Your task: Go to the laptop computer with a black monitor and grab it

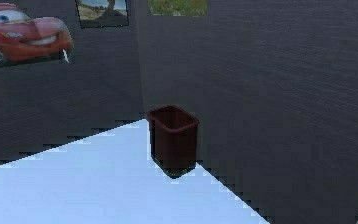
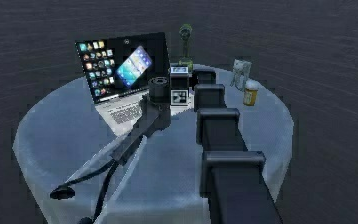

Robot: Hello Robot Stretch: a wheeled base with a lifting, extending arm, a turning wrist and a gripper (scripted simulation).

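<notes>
The laptop (image 2: 122, 70) stands in the upper left of the arm side view, on the far left part of a round pale surface (image 2: 47, 130), with its lid raised and its silver keyboard half facing the lower right. Its screen has a black frame and a dark ground that shows rows of small coloured icons and a slanted pale-blue window. The gripper (image 2: 74, 205) has its dark body across the front right part of the keyboard half. From there its two thin fingers (image 2: 65, 189) run down toward the lower left, away from the laptop, with their tips over bare surface. The laptop lies behind the gripper, which has hold of nothing. The dark arm (image 2: 227, 150) rises from the bottom edge, right of the middle. Right of the laptop stand a small dark-green statue (image 2: 187, 40), a pale box (image 2: 240, 72) and a yellowish jar (image 2: 251, 95). In the forward view a dark red bin (image 1: 174, 140) stands on pale floor (image 1: 87, 185) in a corner of dark walls, with a poster of a red car (image 1: 22, 35) at upper left.
</notes>
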